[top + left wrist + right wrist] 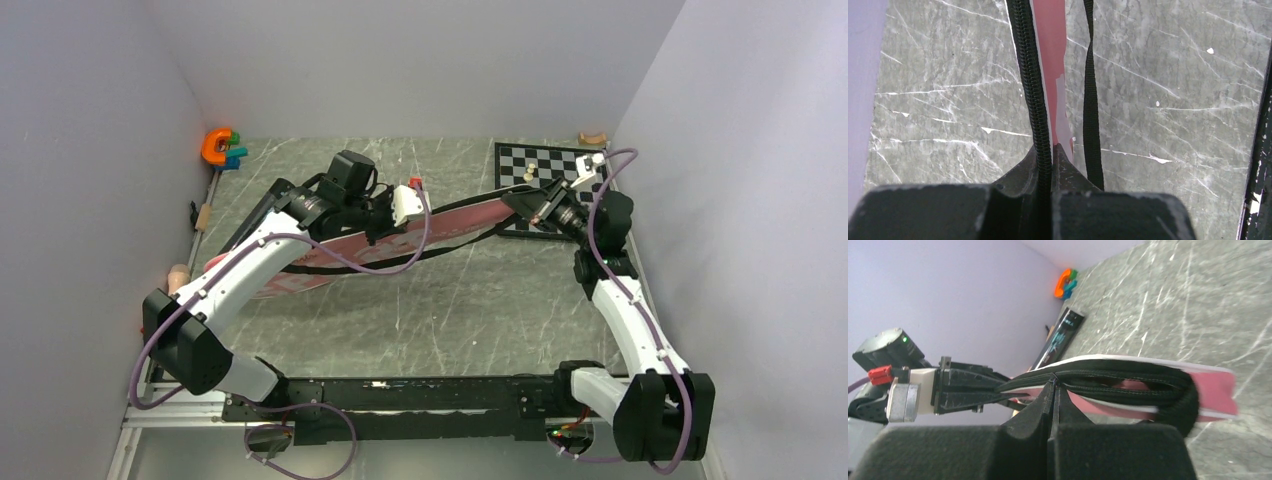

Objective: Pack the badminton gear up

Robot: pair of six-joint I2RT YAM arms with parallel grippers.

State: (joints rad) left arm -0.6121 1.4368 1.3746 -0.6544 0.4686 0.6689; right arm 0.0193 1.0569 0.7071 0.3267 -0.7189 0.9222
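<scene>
The long pink racket bag [300, 262] lies diagonally across the table, its narrow end raised toward the right. My left gripper [388, 230] is shut on the bag's black zipper edge [1034, 75] near mid-length. The pink bag fabric [1050, 30] and the black strap [1090, 100] hang beyond it. My right gripper [516, 206] is shut on the zipper edge [1053, 379] at the bag's narrow end [1215, 385]. The left gripper [998, 388] also shows in the right wrist view. A black tube [1062, 335] lies by the left wall. Rackets and shuttlecocks are out of view.
The chessboard [556, 163] with pale pieces sits at the back right, just behind the right gripper. The orange and teal toy [222, 148] is in the back left corner. Small wooden pieces lie along the left wall [203, 215]. Walls enclose three sides.
</scene>
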